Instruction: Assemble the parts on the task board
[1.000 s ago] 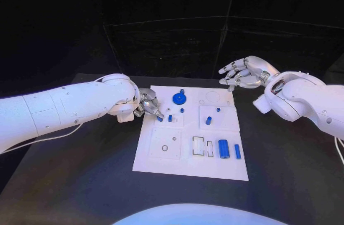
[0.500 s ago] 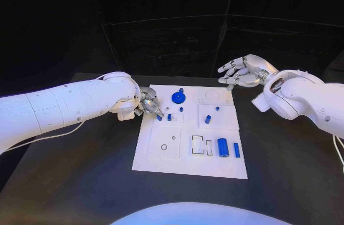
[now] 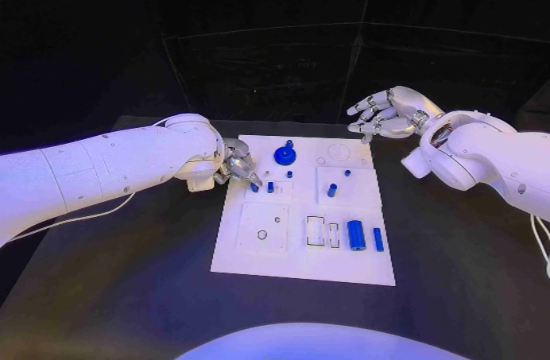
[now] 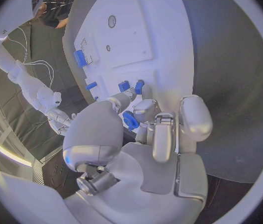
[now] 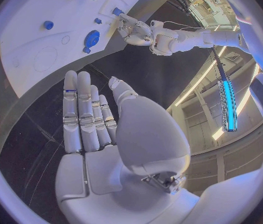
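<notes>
A white task board [image 3: 300, 265] lies in the middle of a black bench [image 3: 126, 296], with small blue parts standing in it or lying on it; a round blue part [image 3: 284, 157] sits near the board's far edge, a short blue peg [image 3: 331, 191] stands toward the middle, and a larger blue cylinder [image 3: 357, 236] lies beside a slim blue bar [image 3: 378, 240] near the right side; the left robot hand [image 3: 238, 169] hovers over the board's left edge with its fingers curled down over a small blue peg [image 3: 254, 187]; whether it actually grips that peg cannot be told; in the left wrist view its fingertips [image 4: 145, 109] are above the board close to two small blue pieces [image 4: 131, 86]; the right robot hand [image 3: 388, 114] hovers above the board's far right corner, holding nothing, its fingers loosely spread and apart.
</notes>
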Robot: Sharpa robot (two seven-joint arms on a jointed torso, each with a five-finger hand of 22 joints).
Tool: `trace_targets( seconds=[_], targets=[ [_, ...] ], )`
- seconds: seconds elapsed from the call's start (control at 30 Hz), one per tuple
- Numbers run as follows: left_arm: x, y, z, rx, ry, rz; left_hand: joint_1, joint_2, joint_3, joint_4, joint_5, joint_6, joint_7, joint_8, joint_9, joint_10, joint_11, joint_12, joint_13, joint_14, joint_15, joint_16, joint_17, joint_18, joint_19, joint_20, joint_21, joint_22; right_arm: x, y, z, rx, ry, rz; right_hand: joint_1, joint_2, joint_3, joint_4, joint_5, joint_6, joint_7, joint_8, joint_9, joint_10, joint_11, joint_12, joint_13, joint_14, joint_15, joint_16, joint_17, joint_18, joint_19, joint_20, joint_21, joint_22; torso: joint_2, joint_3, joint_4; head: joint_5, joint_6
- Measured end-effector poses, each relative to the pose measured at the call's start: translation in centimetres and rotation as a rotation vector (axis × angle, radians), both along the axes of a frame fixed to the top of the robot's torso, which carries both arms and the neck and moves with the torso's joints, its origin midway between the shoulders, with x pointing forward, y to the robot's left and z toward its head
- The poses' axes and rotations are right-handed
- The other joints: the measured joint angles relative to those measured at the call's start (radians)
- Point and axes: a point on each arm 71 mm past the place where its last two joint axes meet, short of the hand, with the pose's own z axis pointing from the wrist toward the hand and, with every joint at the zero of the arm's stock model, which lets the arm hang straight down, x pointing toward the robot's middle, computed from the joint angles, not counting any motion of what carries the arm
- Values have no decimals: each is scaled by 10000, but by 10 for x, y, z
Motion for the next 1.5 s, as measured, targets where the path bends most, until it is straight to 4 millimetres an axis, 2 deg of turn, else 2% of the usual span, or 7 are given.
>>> trace_targets(
  seconds=[0.23, 0.73, 0.93, 1.1, 1.3, 1.4, 1.5],
  targets=[
    [0, -1, -2, 9, 31, -4, -186, 25, -458, 183, 0, 126, -48, 170, 94, 35, -35, 82, 131, -1, -70, 0, 0, 0, 34, -34, 38, 63, 0, 0, 0, 0, -1, -1, 0, 0, 0, 0, 0, 0, 0, 0, 0, 0, 0, 0, 1, 0, 0, 0, 0, 0, 0, 0, 0, 0, 1, -1, 0, 0, -12],
    [1, 0, -3, 81, 36, 45, -369, 3, -1186, 436, 36, 127, -48, 309, 128, 70, -70, 196, 208, -1, -70, 0, 0, 0, 66, -65, 98, 140, 0, 0, 0, 0, -3, -1, 0, 0, 0, 0, 0, 0, 0, 0, 1, 1, 0, 0, 2, 0, 0, 0, 1, 0, 0, 0, 0, 1, -5, 4, 0, -26, -17],
    [2, 1, -4, 106, 15, 90, -588, -80, -2078, 736, 36, 126, -48, 360, 143, 70, -70, 196, 206, -1, -70, 0, 0, -1, 66, -65, 98, 146, 0, -1, 0, -1, -4, -6, 0, 0, 0, 0, 0, 0, 0, 0, 1, 1, 0, 0, -1, 0, 0, 0, 0, 0, 0, 0, 0, -2, -5, 1, 0, -38, 5],
    [1, 4, -3, 72, -100, 204, -1003, -405, -3109, 1082, 25, 69, 7, 360, 147, -44, -66, 76, -80, -1, -69, 0, 0, -1, 66, -65, -56, -72, 0, -1, 0, 0, -7, -9, 0, 0, 0, 0, 0, -91, -14, 0, -11, -35, 36, -1, -38, 0, 0, -61, -50, 0, 0, 0, -46, -22, -4, -8, 0, -60, 18],
    [1, 9, -1, -51, -346, 449, -978, -381, -3962, 1360, -9, -4, 5, 359, 130, -141, -62, -13, -260, -1, -69, 0, 0, -2, 22, -94, -198, -233, 0, -1, 0, -1, -10, -15, 0, 0, 0, 0, 0, -91, -14, 0, -10, -35, 36, -1, -37, 0, 0, -61, -59, 0, 0, 0, -48, -21, -4, -11, 4, -70, 7],
    [1, 10, 0, -246, -564, 582, -589, -209, -4269, 1416, -9, -291, 107, 252, 65, -592, -6, -500, -899, -1, -69, -233, 0, -1, -333, -69, -758, -950, 0, -1, 0, -2, -11, -18, 0, 0, 0, 0, 0, -91, -14, 0, -10, -35, 36, 37, -48, 0, 0, -60, -59, 0, 0, 0, -48, -21, -4, -12, 5, -73, 5],
    [2, 11, 2, -567, -827, 682, -82, 38, -4678, 1466, -9, -698, 305, 16, -80, -1432, 177, -1447, -2197, -18, 33, -631, 0, 336, -887, 55, -1750, -2181, 1, -1, 0, -4, -13, -27, 0, 0, 0, 0, 0, -91, -14, 0, -10, -35, 36, 37, -48, 0, 0, -60, -58, 0, 0, 0, -48, -21, -2, -15, 17, -83, 7]
  ],
)
